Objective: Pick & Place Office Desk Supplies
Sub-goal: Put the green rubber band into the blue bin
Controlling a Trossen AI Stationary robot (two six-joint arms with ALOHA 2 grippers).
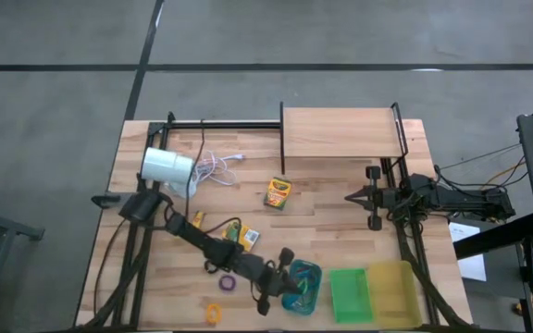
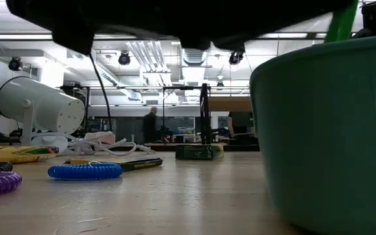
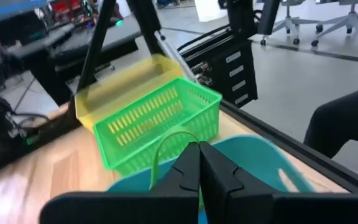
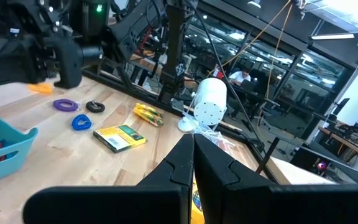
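Observation:
My left gripper [image 3: 199, 149] is shut on a thin green loop [image 3: 166, 140] just above the teal tray [image 1: 305, 289] at the table's near edge. In the low view the green loop [image 2: 342, 23] shows above the teal tray's wall [image 2: 325, 130]. A purple loop [image 1: 228, 282], an orange loop [image 1: 213, 313] and a black loop [image 4: 95, 107] lie flat on the table left of the tray, with a blue loop [image 2: 85, 171] nearby. Crayon boxes [image 1: 244, 237] lie flat at mid-table [image 1: 278, 191] and under my left arm. My right gripper [image 4: 192, 140] waits shut at the table's right side. My left gripper pinches the green loop's band [image 3: 190, 140] between its two fingertips. The fingers slant slightly downward, coming from the table's left. The loop arches out beside the fingers over the teal tray; whether its lower end touches the tray, I cannot tell.
A green tray [image 1: 350, 294] and a yellow tray [image 1: 391, 291] stand right of the teal one. A white lamp [image 1: 167, 166] with its cord [image 1: 216, 168] lies at the far left. A wooden shelf [image 1: 340, 134] stands at the far edge.

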